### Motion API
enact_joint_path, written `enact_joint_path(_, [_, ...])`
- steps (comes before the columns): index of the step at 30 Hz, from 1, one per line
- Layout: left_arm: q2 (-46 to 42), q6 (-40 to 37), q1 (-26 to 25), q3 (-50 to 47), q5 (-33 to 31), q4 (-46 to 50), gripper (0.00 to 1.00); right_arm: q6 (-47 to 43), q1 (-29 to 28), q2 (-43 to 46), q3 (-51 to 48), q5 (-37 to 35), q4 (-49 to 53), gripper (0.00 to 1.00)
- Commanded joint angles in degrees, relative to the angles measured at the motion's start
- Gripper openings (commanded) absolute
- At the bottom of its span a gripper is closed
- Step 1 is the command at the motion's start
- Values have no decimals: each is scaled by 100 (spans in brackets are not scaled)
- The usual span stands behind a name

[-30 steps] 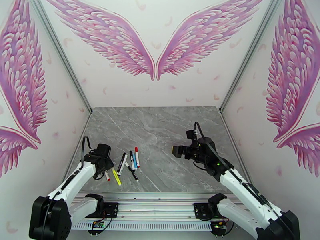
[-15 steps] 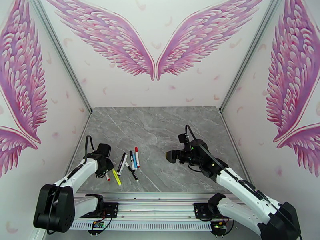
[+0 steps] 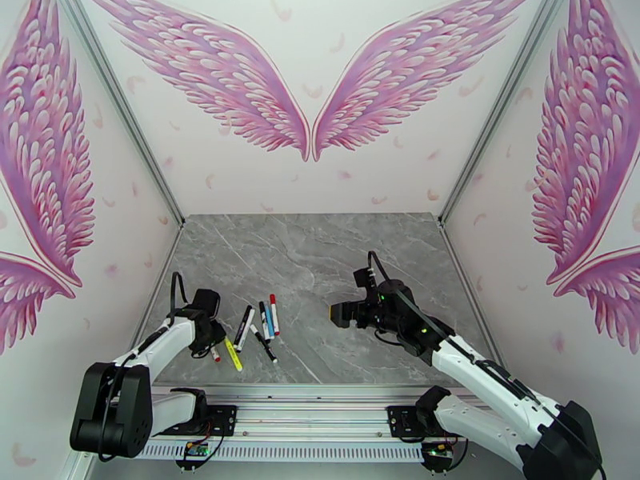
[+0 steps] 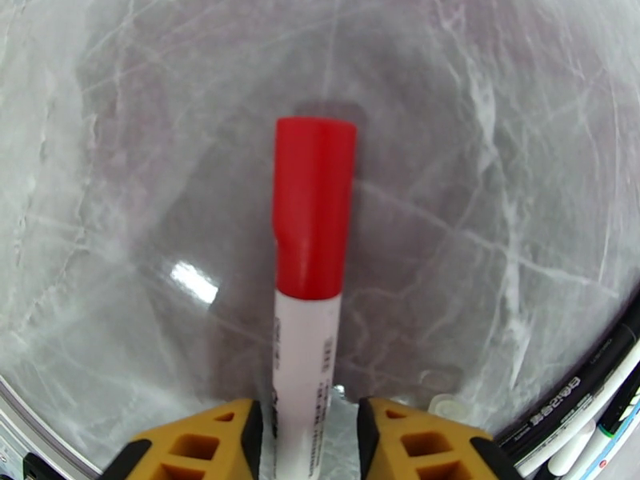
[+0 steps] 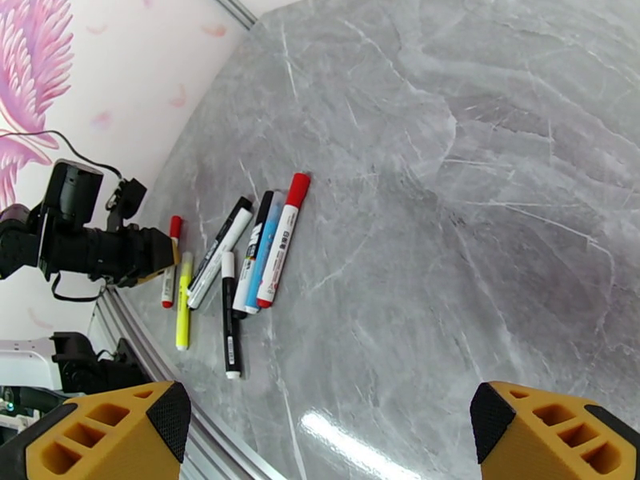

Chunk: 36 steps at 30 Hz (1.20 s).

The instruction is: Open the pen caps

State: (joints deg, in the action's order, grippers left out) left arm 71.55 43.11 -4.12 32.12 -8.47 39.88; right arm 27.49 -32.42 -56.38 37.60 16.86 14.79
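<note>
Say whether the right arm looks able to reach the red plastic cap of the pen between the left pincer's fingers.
Probably yes: the red plastic cap juts past the left pincer over bare grey marble tabletop, and the open right pincer hovers mid-table with only flat-lying pens between.

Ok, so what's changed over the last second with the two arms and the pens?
The left gripper dropped lower over the red-capped pen, and its fingers now flank the white barrel; a firm grip isn't clear yet. The right gripper, jaws wide open, slid left toward the other pens, which lay unmoved.
</note>
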Motion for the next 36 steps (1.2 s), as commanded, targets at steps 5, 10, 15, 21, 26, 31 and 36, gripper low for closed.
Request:
enact_joint_path(5, [-9,-92,100,-221,204,-377,34,158,-83,-30,39,-122,-178,99])
enact_joint_path(10, [-29,-84,157,-299,172,-475,31,198,-126,0,11,-148,-178,99])
enact_joint_path(15, [-86,-62,216,-320,170,-516,26,238,-152,38,13,-162,-160,99])
enact_joint_path(21, [-535,-184,212,-255,358,-639,20,325,-154,44,45,-106,-204,99])
enact_joint_path(26, [-1148,-366,42,37,166,-342,15,551,-159,-62,147,294,-272,99])
enact_joint_path(31, [-1547,-586,-508,482,302,-342,15,1064,-158,-356,440,831,-280,99])
enact_joint_path(36, [-1461,-864,-1536,954,737,-897,15,1455,-149,-517,785,1253,-250,96])
